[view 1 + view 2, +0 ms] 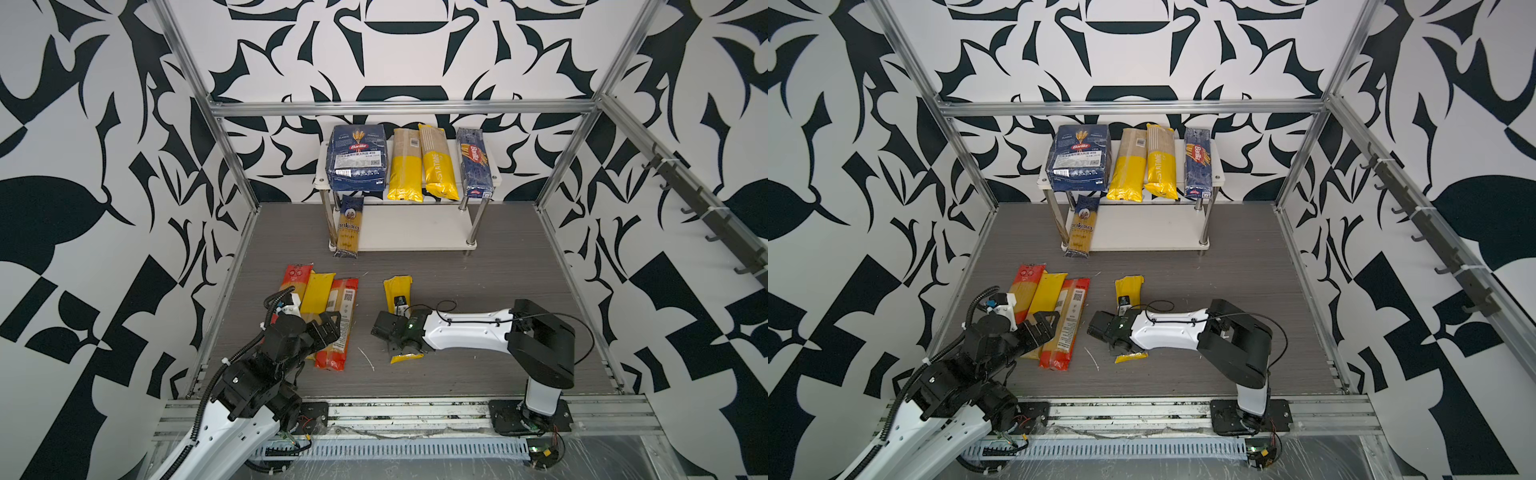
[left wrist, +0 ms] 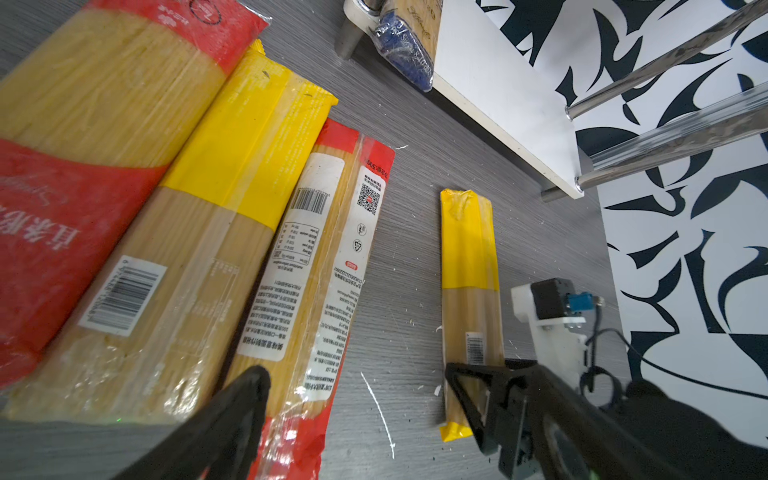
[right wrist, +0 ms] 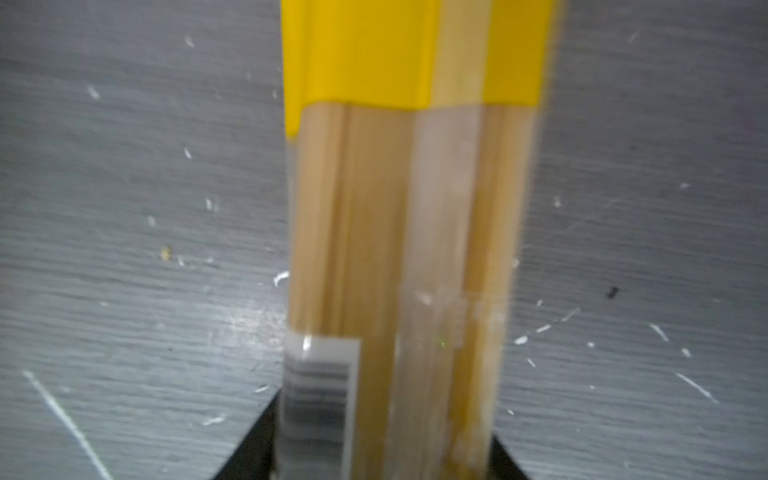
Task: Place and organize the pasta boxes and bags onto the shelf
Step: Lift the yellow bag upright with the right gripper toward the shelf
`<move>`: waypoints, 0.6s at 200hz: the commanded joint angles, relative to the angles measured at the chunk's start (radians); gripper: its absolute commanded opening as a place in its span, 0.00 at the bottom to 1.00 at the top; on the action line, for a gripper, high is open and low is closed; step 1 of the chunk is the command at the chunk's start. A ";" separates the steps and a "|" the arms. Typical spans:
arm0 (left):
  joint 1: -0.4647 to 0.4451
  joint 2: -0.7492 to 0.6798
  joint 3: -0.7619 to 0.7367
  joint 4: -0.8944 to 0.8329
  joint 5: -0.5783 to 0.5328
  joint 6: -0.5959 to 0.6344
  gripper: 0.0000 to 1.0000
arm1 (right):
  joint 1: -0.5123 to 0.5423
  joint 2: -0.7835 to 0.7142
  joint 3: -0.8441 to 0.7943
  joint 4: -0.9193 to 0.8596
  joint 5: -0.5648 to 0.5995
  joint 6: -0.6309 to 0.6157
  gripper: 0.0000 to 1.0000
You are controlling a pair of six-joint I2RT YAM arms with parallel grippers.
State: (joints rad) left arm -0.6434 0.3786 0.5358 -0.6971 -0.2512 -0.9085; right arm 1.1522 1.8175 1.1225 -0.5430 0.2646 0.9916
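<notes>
The shelf [image 1: 415, 228] stands at upper centre in both top views, against the patterned back wall. Its upper board carries, from left to right, the wide Barilla pack [image 1: 356, 160], a yellow-and-clear bag [image 1: 405, 170], the PASTATIME bag [image 1: 436, 164] and the narrow Barilla box [image 1: 473, 162], laid side by side. The ankara bag [image 1: 348, 230] lies at the left end of the lower board, its near end overhanging the front edge. Three bags lie touching on the grey table [image 1: 478, 291] at lower left: a red-topped bag [image 1: 293, 282], a yellow-topped bag [image 1: 316, 291] and a red-and-clear labelled bag [image 1: 343, 316]. The left gripper [image 2: 355, 372] hangs over the near ends of this group, fingers spread wide and grasping nothing. A lone yellow bag [image 1: 398, 286] lies at lower centre, well apart from the shelf. The right gripper [image 3: 384, 444] is clamped on its clear near half, one black finger against each long side; the right wrist view is blurred.
</notes>
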 commanded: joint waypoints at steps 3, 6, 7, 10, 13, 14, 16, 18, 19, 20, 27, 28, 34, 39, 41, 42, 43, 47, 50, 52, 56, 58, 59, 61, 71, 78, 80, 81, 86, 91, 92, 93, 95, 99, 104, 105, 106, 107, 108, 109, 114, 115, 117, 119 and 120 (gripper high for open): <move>0.004 -0.007 0.044 -0.040 -0.028 0.009 1.00 | 0.001 -0.051 -0.082 -0.003 -0.024 0.026 0.36; 0.004 -0.005 0.046 -0.040 -0.028 0.011 0.99 | 0.001 -0.061 -0.092 0.009 -0.028 0.022 0.36; 0.004 -0.005 0.047 -0.040 -0.029 0.011 0.99 | 0.000 -0.064 -0.095 0.013 -0.029 0.021 0.35; 0.004 -0.001 0.048 -0.039 -0.030 0.012 1.00 | 0.001 -0.076 -0.106 0.028 -0.033 0.015 0.35; 0.004 0.002 0.049 -0.040 -0.032 0.013 0.99 | 0.001 -0.089 -0.117 0.044 -0.038 0.009 0.33; 0.004 0.003 0.050 -0.040 -0.031 0.013 1.00 | 0.001 -0.093 -0.120 0.048 -0.039 0.006 0.32; 0.004 0.005 0.051 -0.038 -0.032 0.015 1.00 | 0.001 -0.101 -0.126 0.058 -0.042 0.004 0.32; 0.004 0.008 0.053 -0.038 -0.033 0.015 1.00 | 0.000 -0.109 -0.131 0.067 -0.045 0.002 0.32; 0.004 0.009 0.053 -0.038 -0.033 0.015 1.00 | 0.001 -0.113 -0.135 0.073 -0.046 0.001 0.32; 0.004 0.011 0.053 -0.038 -0.033 0.016 1.00 | 0.001 -0.117 -0.139 0.076 -0.047 0.000 0.32; 0.004 0.021 0.059 -0.035 -0.035 0.018 1.00 | 0.000 -0.143 -0.161 0.106 -0.055 -0.008 0.30; 0.004 0.023 0.060 -0.034 -0.035 0.019 1.00 | 0.000 -0.148 -0.164 0.110 -0.057 -0.010 0.30; 0.004 0.032 0.065 -0.033 -0.037 0.021 1.00 | -0.005 -0.172 -0.178 0.141 -0.061 -0.022 0.28; 0.004 0.041 0.070 -0.029 -0.038 0.023 1.00 | -0.010 -0.191 -0.193 0.164 -0.092 -0.030 0.27; 0.004 0.044 0.071 -0.027 -0.039 0.024 1.00 | -0.011 -0.197 -0.199 0.170 -0.101 -0.032 0.27; 0.004 0.046 0.071 -0.026 -0.039 0.023 1.00 | -0.014 -0.198 -0.202 0.176 -0.104 -0.032 0.26; 0.004 0.048 0.073 -0.026 -0.038 0.024 1.00 | -0.015 -0.203 -0.205 0.182 -0.105 -0.031 0.26; 0.004 0.055 0.077 -0.021 -0.038 0.026 1.00 | -0.023 -0.219 -0.218 0.200 -0.117 -0.031 0.26; 0.004 0.061 0.080 -0.017 -0.039 0.026 1.00 | -0.029 -0.230 -0.229 0.215 -0.129 -0.031 0.26; 0.004 0.065 0.082 -0.016 -0.039 0.028 1.00 | -0.035 -0.237 -0.236 0.228 -0.138 -0.031 0.26; 0.004 0.072 0.086 -0.013 -0.039 0.030 1.00 | -0.044 -0.251 -0.254 0.257 -0.161 -0.031 0.25; 0.004 0.075 0.088 -0.011 -0.039 0.030 1.00 | -0.050 -0.260 -0.263 0.275 -0.171 -0.031 0.25; 0.004 0.077 0.089 -0.010 -0.039 0.031 1.00 | -0.052 -0.263 -0.269 0.283 -0.177 -0.031 0.25; 0.004 0.081 0.092 -0.008 -0.039 0.031 1.00 | -0.059 -0.272 -0.279 0.300 -0.187 -0.031 0.24; 0.003 0.100 0.105 -0.003 -0.042 0.034 1.00 | -0.085 -0.312 -0.328 0.374 -0.224 -0.008 0.22; 0.004 0.111 0.114 -0.001 -0.044 0.037 1.00 | -0.106 -0.339 -0.366 0.430 -0.260 -0.003 0.22; 0.004 0.115 0.116 -0.001 -0.043 0.038 1.00 | -0.112 -0.347 -0.375 0.446 -0.269 -0.001 0.22; 0.004 0.117 0.117 0.000 -0.043 0.038 1.00 | -0.114 -0.351 -0.379 0.453 -0.273 0.000 0.22; 0.004 0.125 0.124 0.000 -0.046 0.040 1.00 | -0.127 -0.371 -0.399 0.481 -0.288 0.004 0.21; 0.004 0.132 0.129 0.002 -0.048 0.043 1.00 | -0.138 -0.391 -0.412 0.504 -0.302 0.005 0.21; 0.004 0.134 0.129 0.002 -0.047 0.042 1.00 | -0.140 -0.395 -0.415 0.508 -0.306 0.004 0.21; 0.004 0.135 0.130 0.002 -0.048 0.042 1.00 | -0.141 -0.398 -0.418 0.512 -0.309 0.004 0.21; 0.004 0.138 0.134 0.003 -0.048 0.043 1.00 | -0.146 -0.404 -0.423 0.520 -0.314 0.003 0.21; 0.004 0.143 0.137 0.004 -0.050 0.044 1.00 | -0.152 -0.417 -0.428 0.531 -0.323 -0.002 0.21; 0.004 0.152 0.143 0.004 -0.052 0.046 1.00 | -0.160 -0.431 -0.432 0.538 -0.331 -0.008 0.21; 0.004 0.153 0.144 0.004 -0.053 0.046 1.00 | -0.162 -0.435 -0.432 0.539 -0.332 -0.009 0.21; 0.004 0.154 0.145 0.004 -0.053 0.047 1.00 | -0.163 -0.437 -0.432 0.538 -0.334 -0.010 0.21; 0.004 0.155 0.147 0.004 -0.053 0.047 1.00 | -0.164 -0.438 -0.432 0.537 -0.334 -0.011 0.21; 0.004 0.158 0.147 0.005 -0.053 0.048 1.00 | -0.164 -0.441 -0.432 0.538 -0.336 -0.013 0.21; 0.004 0.159 0.148 0.005 -0.053 0.049 1.00 | -0.164 -0.445 -0.431 0.538 -0.337 -0.014 0.20; 0.004 0.165 0.154 0.004 -0.055 0.049 1.00 | -0.173 -0.457 -0.430 0.536 -0.343 -0.024 0.20; 0.004 0.167 0.155 0.005 -0.056 0.049 1.00 | -0.175 -0.459 -0.429 0.536 -0.344 -0.024 0.20; 0.004 0.170 0.157 0.005 -0.056 0.049 1.00 | -0.177 -0.462 -0.428 0.535 -0.347 -0.028 0.20; 0.004 0.173 0.160 0.006 -0.058 0.050 1.00 | -0.180 -0.468 -0.427 0.535 -0.349 -0.030 0.20; 0.004 0.174 0.161 0.006 -0.058 0.051 1.00 | -0.181 -0.470 -0.426 0.535 -0.349 -0.032 0.20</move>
State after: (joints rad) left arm -0.6434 0.5312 0.6514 -0.6949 -0.2806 -0.8715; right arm 0.9997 1.4284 0.6800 -0.1452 -0.0193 0.9768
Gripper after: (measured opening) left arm 0.996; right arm 0.419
